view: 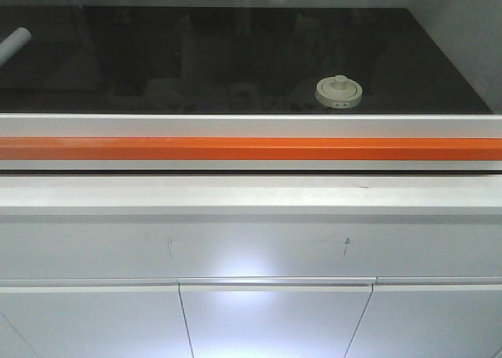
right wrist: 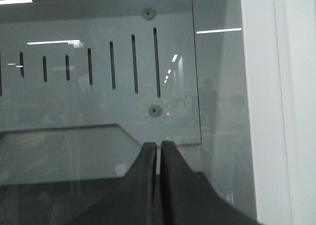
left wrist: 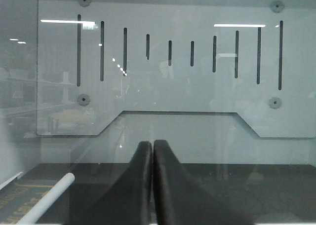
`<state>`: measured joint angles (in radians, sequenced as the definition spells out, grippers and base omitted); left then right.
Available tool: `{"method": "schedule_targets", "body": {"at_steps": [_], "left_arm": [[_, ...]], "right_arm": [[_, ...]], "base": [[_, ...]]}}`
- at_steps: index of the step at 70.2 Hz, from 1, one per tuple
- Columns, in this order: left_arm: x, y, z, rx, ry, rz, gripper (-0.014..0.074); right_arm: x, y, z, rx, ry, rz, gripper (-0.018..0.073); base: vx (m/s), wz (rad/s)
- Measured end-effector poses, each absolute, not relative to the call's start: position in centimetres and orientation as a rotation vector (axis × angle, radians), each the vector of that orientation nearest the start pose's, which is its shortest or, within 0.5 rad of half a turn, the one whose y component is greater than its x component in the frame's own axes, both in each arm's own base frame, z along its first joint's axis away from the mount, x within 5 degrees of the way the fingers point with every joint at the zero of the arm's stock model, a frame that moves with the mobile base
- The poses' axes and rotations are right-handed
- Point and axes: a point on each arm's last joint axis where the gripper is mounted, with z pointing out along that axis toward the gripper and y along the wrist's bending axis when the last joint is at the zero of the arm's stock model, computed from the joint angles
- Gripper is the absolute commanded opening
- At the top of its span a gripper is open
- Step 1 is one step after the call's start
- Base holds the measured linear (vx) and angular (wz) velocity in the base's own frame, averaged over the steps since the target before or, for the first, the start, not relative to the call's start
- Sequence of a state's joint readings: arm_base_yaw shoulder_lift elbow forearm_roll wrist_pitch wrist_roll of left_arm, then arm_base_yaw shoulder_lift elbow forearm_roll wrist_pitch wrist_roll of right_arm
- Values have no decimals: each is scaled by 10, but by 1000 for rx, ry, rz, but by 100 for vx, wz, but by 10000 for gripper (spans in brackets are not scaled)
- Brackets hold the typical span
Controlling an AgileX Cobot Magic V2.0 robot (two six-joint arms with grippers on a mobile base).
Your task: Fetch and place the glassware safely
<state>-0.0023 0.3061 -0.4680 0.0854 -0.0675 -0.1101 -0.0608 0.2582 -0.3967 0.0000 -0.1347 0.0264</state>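
Observation:
The glassware is a small squat jar with a cream-white lid and a knob on top. It stands on the dark worktop inside the cabinet, right of centre, behind the glass front. Neither gripper shows in the front view. In the left wrist view my left gripper is shut with nothing between its black fingers, and it faces the glass. My right gripper is shut too, with only a hairline slit and nothing held. The jar is not clearly seen in either wrist view.
A white tube lies at the worktop's far left, and the same white tube shows low left of my left gripper. An orange strip and a white sill run along the front. A slotted back panel closes the rear. A white frame post stands at the right.

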Motion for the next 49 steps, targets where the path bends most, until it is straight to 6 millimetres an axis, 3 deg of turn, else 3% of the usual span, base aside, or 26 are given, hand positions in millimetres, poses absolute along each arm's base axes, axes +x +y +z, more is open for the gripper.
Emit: {"method": "schedule_targets", "body": {"at_steps": [7,19,34,49], "left_arm": [[89,-1,382,-10,1286,-27,-7],[129,-1,395,-11,1367,-26,-7],[164,-1,378,-12,1492,-26,-7],[186,-1,336,-10,1628,-28,-7]], "right_arm": [[78,-5,372,53,1216,-30,-3],[117,-7,389,57,1298,-29,-3],[156,-10,369,64,1461,-28,-3],[168,-10,353,69,1572,-27,-1]], "base": [[0,0],[0,0],[0,0],[0,0]]}}
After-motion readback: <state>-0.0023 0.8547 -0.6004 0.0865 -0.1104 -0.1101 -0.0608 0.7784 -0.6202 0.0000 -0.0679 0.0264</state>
